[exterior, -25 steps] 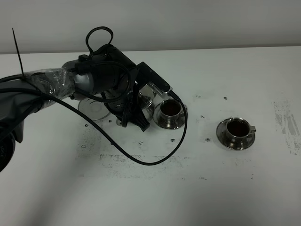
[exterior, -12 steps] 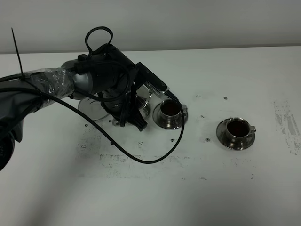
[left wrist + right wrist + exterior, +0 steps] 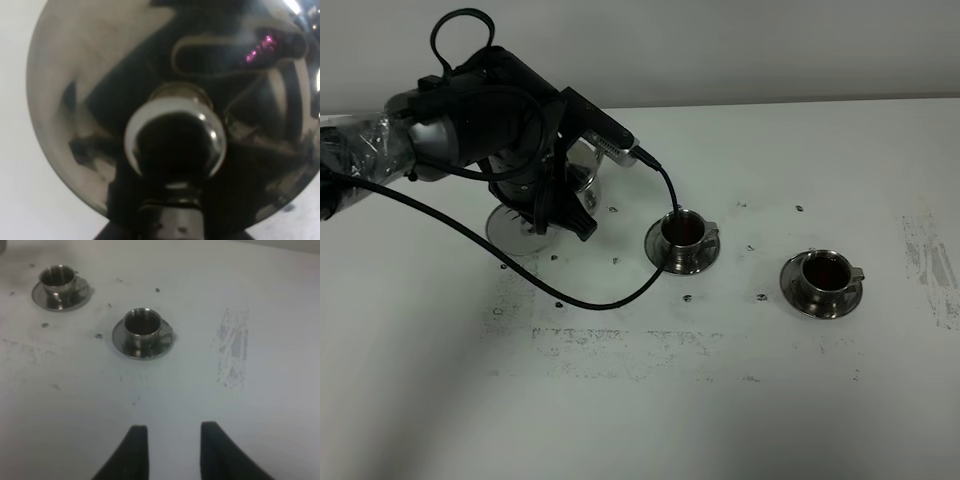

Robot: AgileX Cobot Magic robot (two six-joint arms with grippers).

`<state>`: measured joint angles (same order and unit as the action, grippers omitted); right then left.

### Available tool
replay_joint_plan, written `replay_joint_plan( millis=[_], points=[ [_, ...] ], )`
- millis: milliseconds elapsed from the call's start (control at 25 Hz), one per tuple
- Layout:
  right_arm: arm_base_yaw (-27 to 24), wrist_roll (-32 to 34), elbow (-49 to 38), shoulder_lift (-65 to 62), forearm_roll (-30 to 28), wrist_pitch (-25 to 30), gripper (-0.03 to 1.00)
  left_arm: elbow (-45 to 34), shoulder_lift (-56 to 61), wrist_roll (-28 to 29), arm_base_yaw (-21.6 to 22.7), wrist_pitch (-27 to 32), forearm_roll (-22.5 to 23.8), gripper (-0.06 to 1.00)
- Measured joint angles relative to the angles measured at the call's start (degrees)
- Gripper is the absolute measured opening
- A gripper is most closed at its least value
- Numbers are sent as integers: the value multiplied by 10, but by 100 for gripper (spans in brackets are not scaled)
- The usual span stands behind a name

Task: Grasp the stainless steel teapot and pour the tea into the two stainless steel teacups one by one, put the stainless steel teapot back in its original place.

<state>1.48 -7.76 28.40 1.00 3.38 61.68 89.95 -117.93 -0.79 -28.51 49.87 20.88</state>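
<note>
stainless steel teapot [image 3: 582, 165] is held up by the left arm at the rear left of the table [image 3: 740, 400], mostly hidden behind the arm in the high view. only a bit of shiny steel shows there. in the left wrist view the domed lid [image 3: 100, 100] and its round knob [image 3: 175, 140] fill the picture. the left gripper [image 3: 560, 195] itself is not clearly shown, so i cannot tell how its fingers stand, but i judge they are grasping the pot, because the pot hangs above the table.

both teacups show dark liquid inside: the near cup [image 3: 682, 231] on its saucer [image 3: 660, 255] in the middle, and the far cup [image 3: 824, 271] on its saucer [image 3: 798, 296] to the right, well apart from each other. so i judge the pouring is finished, and the step in hand is to put the pot back.

the round steel base [image 3: 510, 228] lies on the table just below and in front of the arm, partly covered by it. the next move calls for bringing the pot upright over this base, centred, and lowering it gently so it sits flat, then loosening the grip. the black cable [image 3: 620, 295] hangs down to the near cup and could drag on it.

the right gripper [image 3: 172, 450] hangs over bare table with fingers [image 3: 135, 450] spread, holding nothing.
</note>
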Motion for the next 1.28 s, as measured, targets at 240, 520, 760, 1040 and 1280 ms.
replay_joint_plan(
  millis=[240, 520, 760, 1040, 1280],
  points=[
    [0, 0, 0, 0, 0, 0, 24, 0, 7, 4, 29, 26, 1, 17],
    [0, 0, 0, 0, 0, 0, 24, -24, 7, 8, 55, 14, -7, 17],
    [0, 0, 0, 0, 0, 0, 24, -39, 7, 8, 65, -17, -11, 17],
    [0, 0, 0, 0, 0, 0, 24, -41, 1, 8, 66, -44, -13, 17],
    [0, 0, 0, 0, 0, 0, 24, -41, -9, 8, 67, -53, -25, 17]
  ],
)
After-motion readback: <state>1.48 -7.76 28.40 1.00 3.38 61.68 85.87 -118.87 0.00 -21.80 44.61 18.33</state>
